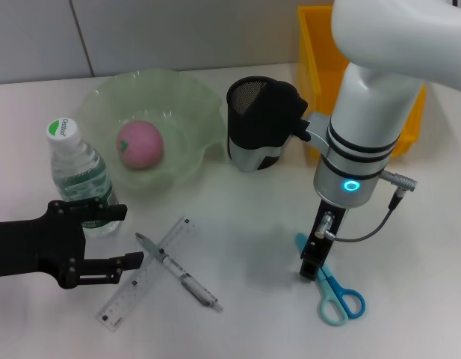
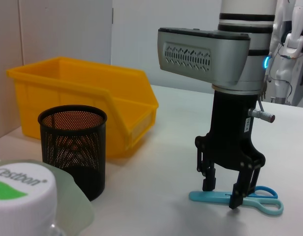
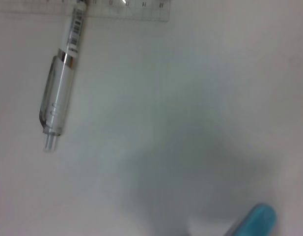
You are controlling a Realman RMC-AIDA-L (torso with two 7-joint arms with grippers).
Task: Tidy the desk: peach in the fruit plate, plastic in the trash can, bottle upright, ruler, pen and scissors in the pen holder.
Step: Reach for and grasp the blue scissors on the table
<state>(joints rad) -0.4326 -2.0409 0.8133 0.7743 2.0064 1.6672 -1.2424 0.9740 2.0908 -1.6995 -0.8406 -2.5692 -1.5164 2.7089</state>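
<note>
the right tool (image 2: 221, 192) stood straight down over the scissors (image 1: 331, 288), its fingers parted narrowly and straddling the sheathed blade, tips at or just above the bench (image 1: 252, 247); whether they touched the scissors could not be told, and nothing was lifted yet. the scissors lay flat, handles pointing away from the pen holder (image 1: 252, 123).

outward from there, the pen holder stood upright behind the right arm, and nothing could be seen poking out of it. the trash can (image 1: 316, 52) sat just beyond it; its inside was hidden, so whether the plastic had gone in could not be told, though no plastic scrap showed on the bench.

further left, the pen (image 1: 178, 271) lay across the ruler (image 1: 148, 273), touching it, both still flat on the bench. the left tool (image 1: 103, 243) hovered low beside them, fingers spread wide and holding nothing.

the peach (image 1: 140, 144) already sat in the fruit plate (image 1: 196, 101), and the bottle (image 1: 81, 176) stood upright next to it. by my reading, those two steps were done, while scissors, pen and ruler were all left to go into the holder.
</note>
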